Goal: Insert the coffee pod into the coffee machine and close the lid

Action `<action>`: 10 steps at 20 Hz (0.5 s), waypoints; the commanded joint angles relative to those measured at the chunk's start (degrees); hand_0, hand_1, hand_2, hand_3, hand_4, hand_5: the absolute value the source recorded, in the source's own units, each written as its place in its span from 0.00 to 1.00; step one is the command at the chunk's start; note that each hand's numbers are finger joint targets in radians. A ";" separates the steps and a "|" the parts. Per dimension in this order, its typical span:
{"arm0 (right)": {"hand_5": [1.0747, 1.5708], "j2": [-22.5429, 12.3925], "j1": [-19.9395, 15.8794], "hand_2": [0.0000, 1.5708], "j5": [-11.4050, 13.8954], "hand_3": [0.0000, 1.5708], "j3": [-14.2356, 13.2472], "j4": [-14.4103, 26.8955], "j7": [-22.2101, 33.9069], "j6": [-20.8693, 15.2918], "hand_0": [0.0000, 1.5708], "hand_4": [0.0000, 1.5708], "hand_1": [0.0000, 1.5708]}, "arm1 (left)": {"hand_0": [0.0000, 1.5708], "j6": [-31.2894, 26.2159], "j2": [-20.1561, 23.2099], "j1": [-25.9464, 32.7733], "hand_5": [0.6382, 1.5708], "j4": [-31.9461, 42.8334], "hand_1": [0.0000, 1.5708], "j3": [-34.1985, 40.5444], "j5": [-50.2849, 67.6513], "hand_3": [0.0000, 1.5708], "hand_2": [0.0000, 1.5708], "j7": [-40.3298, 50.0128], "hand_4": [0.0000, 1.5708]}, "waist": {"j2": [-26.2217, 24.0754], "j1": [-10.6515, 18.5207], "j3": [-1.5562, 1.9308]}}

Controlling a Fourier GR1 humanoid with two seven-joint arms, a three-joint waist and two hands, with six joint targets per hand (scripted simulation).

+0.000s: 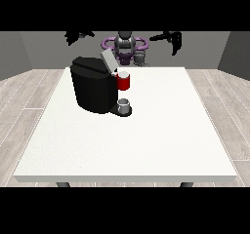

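Note:
The black coffee machine [93, 89] stands on the white table [161, 130], left of the middle. Its grey lid [108, 60] is tilted up and open. At the machine's front sits a red holder [124, 83] with a pale round top; I cannot tell whether a pod lies in it. Below it a small grey cup [125, 104] rests on the machine's base. The small grey shape beyond the table's far edge is part of the robot's body. Both hands are raised well above the table and hold nothing: the hand at the view's left [78, 35] and the hand at the view's right [175, 39].
The robot's torso [125, 45] stands behind the table's far edge. Bare white tabletop stretches from the machine to the near edge and to the view's right. Wooden floor surrounds the table.

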 commanded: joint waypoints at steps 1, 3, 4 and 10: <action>1.00 -1.74 -0.88 0.00 -0.78 0.00 0.03 -2.63 0.03 2.54 0.00 0.00 0.00 | 0.00 0.06 -3.20 5.03 1.00 -2.52 0.00 -0.75 1.67 0.00 0.00 -0.70 0.00 | -1.46 2.48 0.02; 1.00 -5.13 -4.34 0.00 -3.59 0.00 -1.95 -3.36 3.59 5.87 0.00 0.00 0.00 | 0.00 -2.28 -2.53 5.77 1.00 -3.16 0.00 0.13 3.70 0.00 0.00 -0.77 0.04 | -0.74 3.69 0.01; 1.00 -1.00 -3.36 0.00 -0.76 0.00 1.10 -3.98 1.92 2.57 0.00 0.00 0.00 | 0.00 -1.36 -3.38 6.14 1.00 -5.50 0.00 -0.86 3.96 0.00 0.00 -0.59 0.09 | 0.83 3.27 0.02; 1.00 -3.96 -10.25 0.00 -0.04 0.00 0.61 -1.41 2.51 5.18 0.00 0.00 0.00 | 0.00 -1.61 -5.58 5.86 1.00 -11.22 0.00 -2.28 6.72 0.00 0.00 1.80 0.06 | 4.96 7.21 0.03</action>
